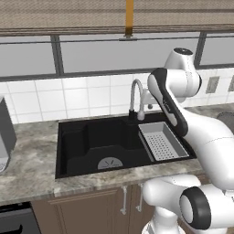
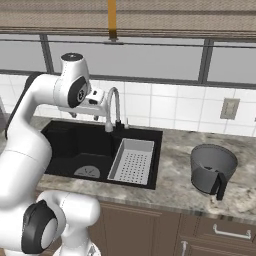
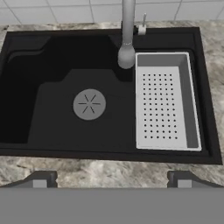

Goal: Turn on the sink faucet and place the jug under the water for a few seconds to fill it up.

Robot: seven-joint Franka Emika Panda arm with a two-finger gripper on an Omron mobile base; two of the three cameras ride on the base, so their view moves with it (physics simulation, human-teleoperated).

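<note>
The sink faucet (image 1: 135, 96) (image 2: 114, 107) (image 3: 127, 35) arches over the back edge of the black sink (image 1: 73, 146) (image 2: 62, 142) (image 3: 48, 118). No water runs from it. A small lever (image 3: 142, 25) stands just right of its base. The jug (image 2: 213, 169), dark grey with a black handle facing front, sits upright on the counter right of the sink. My gripper (image 2: 85, 117) (image 3: 112, 180) hangs high over the basin, left of the spout, pointing down. Its fingertips (image 3: 41, 179) stand wide apart, open, with nothing between them.
A grey perforated tray (image 1: 162, 140) (image 2: 132, 161) (image 3: 166, 103) fills the sink's right part. The round drain (image 3: 89, 104) lies in the basin floor. Behind is a tiled wall with a window and an outlet (image 2: 229, 108). A grey appliance (image 1: 4, 132) stands at the far left.
</note>
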